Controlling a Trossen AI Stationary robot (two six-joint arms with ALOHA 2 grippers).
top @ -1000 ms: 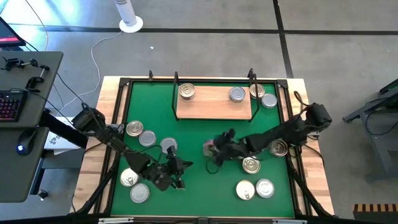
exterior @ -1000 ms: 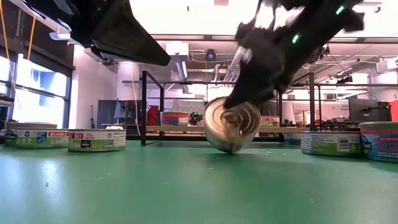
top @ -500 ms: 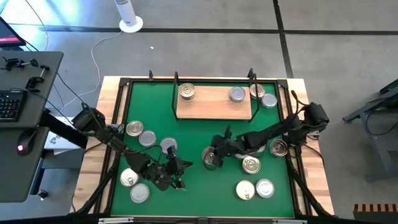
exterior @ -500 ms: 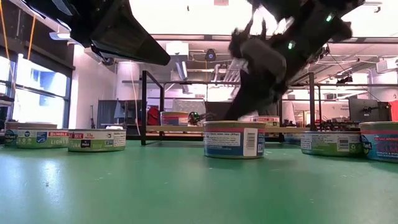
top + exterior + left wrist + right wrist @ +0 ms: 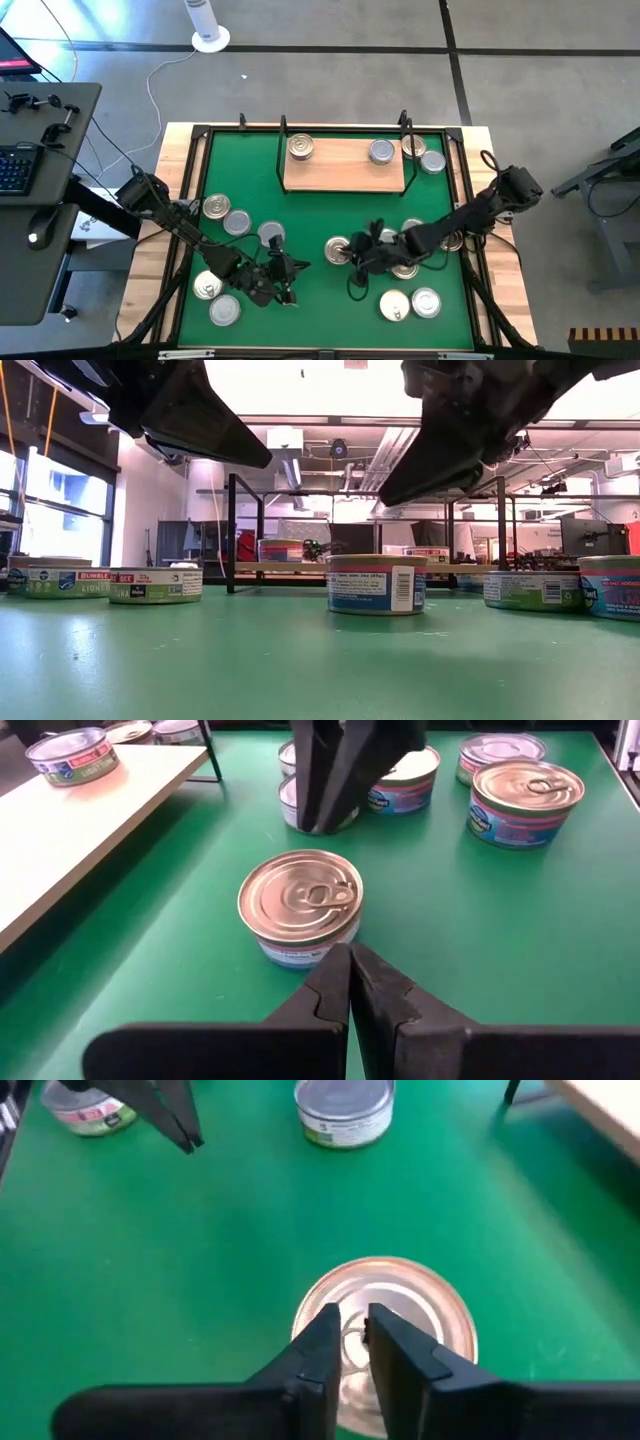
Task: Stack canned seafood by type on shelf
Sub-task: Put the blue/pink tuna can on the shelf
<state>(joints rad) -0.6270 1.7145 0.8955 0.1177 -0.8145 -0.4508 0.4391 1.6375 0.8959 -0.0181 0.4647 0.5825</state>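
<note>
On the green mat (image 5: pixel 310 205), a gold-lidded can (image 5: pixel 338 249) stands upright near the middle, toward the front edge, resting flat on its base in the low view (image 5: pixel 377 583). The right gripper (image 5: pixel 362 252) hangs just above this can on its right side; in the right wrist view its two fingers (image 5: pixel 322 1342) stand nearly together with only a thin gap, above the pull tab of the lid (image 5: pixel 385 1342), and they grasp nothing. The left gripper (image 5: pixel 288 268) sits lower left of that can, near the front edge of the mat, its fingers (image 5: pixel 335 982) clenched together with nothing between them, pointing at the same can (image 5: pixel 300 906) from just beside it. The shelf (image 5: pixel 343 165) lies along the back edge of the mat, a tan board with black uprights; on it stand one gold-lidded can (image 5: pixel 300 148) at its left end and one silver-lidded can (image 5: pixel 381 152) toward its right end. Two more cans (image 5: pixel 424 155) sit just beyond the shelf's right end. Other cans are scattered on the mat: a group near the left edge (image 5: pixel 226 216), two near the front left corner (image 5: pixel 215 298), and a pair near the front right corner (image 5: pixel 410 304).
</note>
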